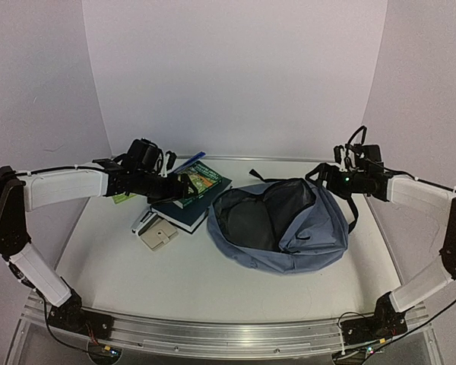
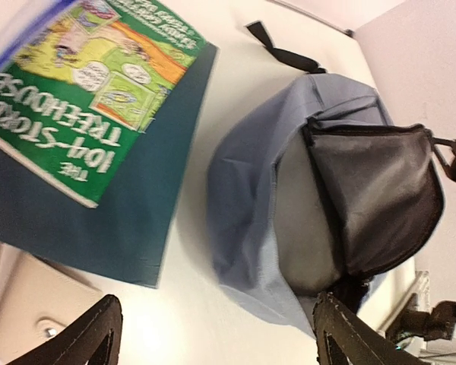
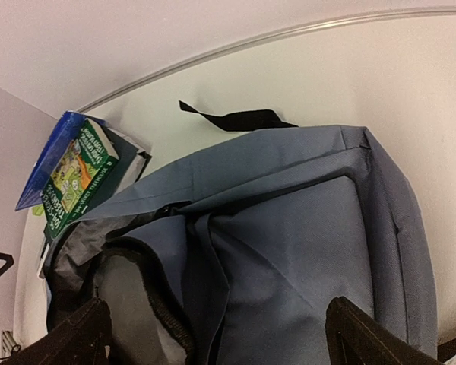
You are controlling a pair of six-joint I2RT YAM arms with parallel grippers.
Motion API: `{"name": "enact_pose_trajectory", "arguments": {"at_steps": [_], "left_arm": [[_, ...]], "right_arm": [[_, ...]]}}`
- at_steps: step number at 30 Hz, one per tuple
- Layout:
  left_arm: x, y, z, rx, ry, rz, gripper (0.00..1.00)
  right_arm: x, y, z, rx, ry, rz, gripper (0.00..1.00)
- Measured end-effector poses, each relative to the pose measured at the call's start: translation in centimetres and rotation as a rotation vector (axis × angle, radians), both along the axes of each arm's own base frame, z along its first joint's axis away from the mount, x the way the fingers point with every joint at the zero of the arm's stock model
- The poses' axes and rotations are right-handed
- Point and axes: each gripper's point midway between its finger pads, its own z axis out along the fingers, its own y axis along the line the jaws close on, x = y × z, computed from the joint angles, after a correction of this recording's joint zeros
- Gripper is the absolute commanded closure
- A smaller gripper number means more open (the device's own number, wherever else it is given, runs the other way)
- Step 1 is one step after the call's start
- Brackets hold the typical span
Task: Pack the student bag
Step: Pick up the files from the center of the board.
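The student bag [image 1: 289, 228] is a grey-blue backpack lying at centre right of the table, its mouth open and its dark lining showing. My left gripper [image 1: 184, 186] is open and empty, hovering over the table by a stack of books to the left of the bag; in the left wrist view the gripper [image 2: 216, 342] has its jaws spread wide. My right gripper [image 1: 328, 176] is open and empty just above the bag's back right part; in the right wrist view the gripper [image 3: 216, 342] stands over the bag's fabric [image 3: 304, 228] beside the opening.
A green paperback [image 1: 205, 179] lies on a dark teal book [image 1: 186, 209], with a blue folder [image 1: 188, 162] behind. A beige case [image 1: 158, 236] and a white item [image 1: 143, 220] lie left of the books. A black strap [image 3: 235, 119] trails behind the bag.
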Motion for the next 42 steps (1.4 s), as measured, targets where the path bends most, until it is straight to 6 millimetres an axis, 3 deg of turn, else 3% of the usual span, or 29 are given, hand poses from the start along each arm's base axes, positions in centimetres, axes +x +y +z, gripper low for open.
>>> {"name": "enact_pose_trajectory", "arguments": {"at_steps": [5,9,13,16,25,31,38,42], "left_arm": [[1.6,2.3,1.4,0.156,-0.079,0.032,0.13],[4.8,3.8,4.4,0.298,-0.215,0.068,0.13],[8.1,4.6,5.6,0.45,-0.32,0.077,0.12],[10.3,4.8,4.2,0.561,-0.338,0.055,0.12],[14.4,4.8,-3.3,0.799,-0.284,-0.055,0.15],[15.7,5.3,-5.2,0.882,-0.277,-0.073,0.36],[16.2,6.4,-6.9,0.934,-0.253,-0.069,0.75],[16.5,6.9,-6.9,0.963,-0.258,-0.054,0.9]], "right_arm": [[-0.6,0.5,1.7,0.023,-0.038,0.037,0.04],[-0.9,0.8,2.1,0.035,-0.045,0.056,0.04],[-1.4,0.8,1.9,0.039,-0.037,0.064,0.04],[-1.8,0.8,1.9,0.04,-0.031,0.067,0.04],[-2.5,0.7,2.6,0.044,-0.043,0.069,0.04],[-3.2,0.6,2.7,0.044,-0.04,0.069,0.05],[-3.6,0.5,2.9,0.045,-0.045,0.069,0.07],[-3.7,0.5,2.8,0.044,-0.039,0.069,0.08]]}}
